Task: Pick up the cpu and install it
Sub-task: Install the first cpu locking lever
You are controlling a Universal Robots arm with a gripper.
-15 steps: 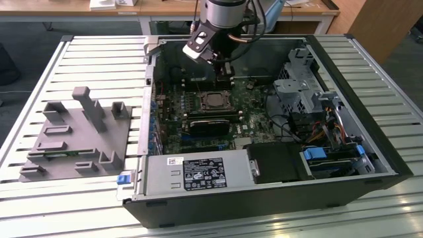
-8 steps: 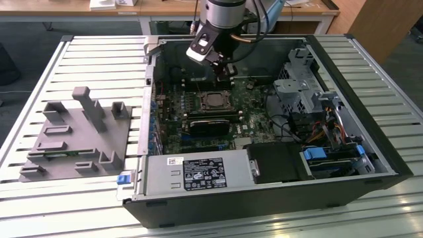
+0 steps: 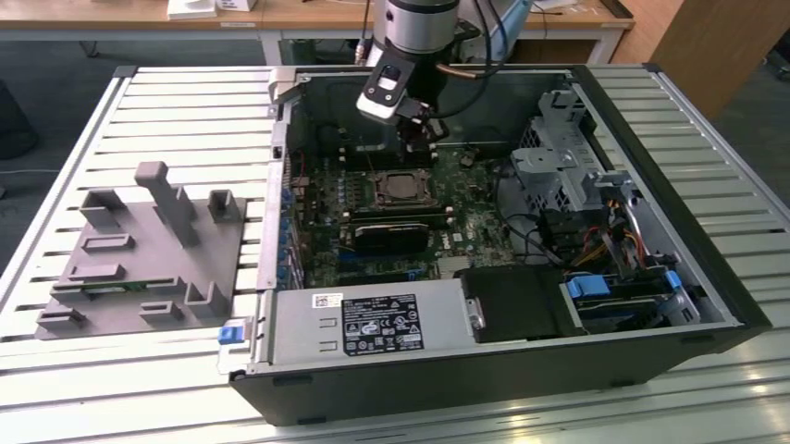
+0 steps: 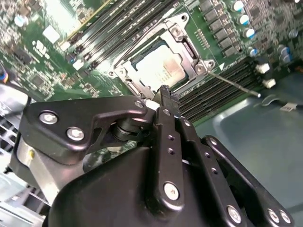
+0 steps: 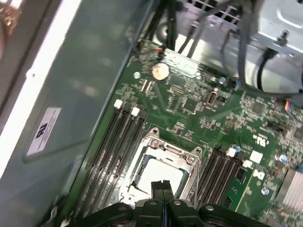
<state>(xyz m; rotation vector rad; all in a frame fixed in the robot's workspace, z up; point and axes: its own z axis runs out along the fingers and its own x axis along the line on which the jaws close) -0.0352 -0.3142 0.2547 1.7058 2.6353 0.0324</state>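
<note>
- Exterior view: an open computer case [image 3: 691, 277] lies on its side on the slatted worktop [image 3: 185, 111]. Inside it are the green motherboard [image 3: 482, 217], a black block [image 3: 388, 236] near the board's middle, a power supply [image 3: 370, 328] along the near wall and drive bays with cables at the exterior view's right.
- The cpu [image 3: 399, 188] lies flat in its socket [image 3: 370, 199] on the motherboard, shiny face up, just beyond the black block. Being square, it has no clear long axis.
- The tool [image 3: 420, 139] hangs over the far part of the board, just beyond the cpu and apart from it.
- A gray fixture [image 3: 136, 268] with upright posts stands on the worktop at the exterior view's left, outside the case.
- Second wrist view: the cpu [image 4: 158, 66] sits inside the metal socket frame [image 4: 189, 47], between rows of memory slots [image 4: 118, 26]. The tool [image 4: 165, 92] has its fingers pressed together, holding nothing.
- First wrist view: the cpu [image 5: 158, 177] rests level in the socket frame [image 5: 163, 144], with the tool's [image 5: 162, 185] joined tips above its edge.
</note>
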